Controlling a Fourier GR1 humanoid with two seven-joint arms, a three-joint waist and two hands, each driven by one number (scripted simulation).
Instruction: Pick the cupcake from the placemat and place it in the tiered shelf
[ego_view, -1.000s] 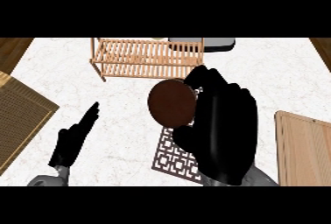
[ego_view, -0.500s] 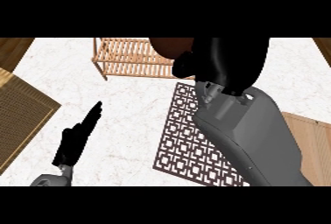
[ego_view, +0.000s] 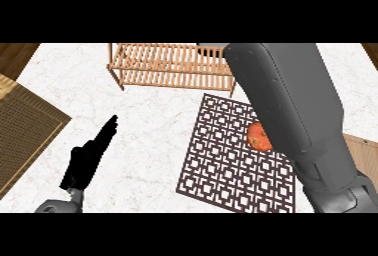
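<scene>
White marble worktop filling most of the frame, strips of dark wood floor at the upper left and upper right corners.

Grey right forearm across the right half, rising from the lower right corner to the top edge and covering the right end of the shelf and the right side of the mat. Right robot hand past the top edge, out of sight; fingers impossible to judge.

Dark lattice placemat at centre right, flat on the worktop, slightly skewed, right part under the forearm.

Woven brown panel at the left edge, set at an angle, cut off by the frame.

Light wooden tiered shelf at upper centre, slatted, just above the placemat's upper corner, nothing visible on the exposed slats.

Left robot hand at lower left, black, fingers straight and pressed together, pointing up and to the right, holding nothing, over bare worktop well apart from the placemat.

Pale wooden board at the right edge, mostly hidden behind the forearm.

Small orange round thing on the placemat, right side hidden by the forearm; kind unclear.

Cupcake nowhere visible; location cannot be told.
</scene>
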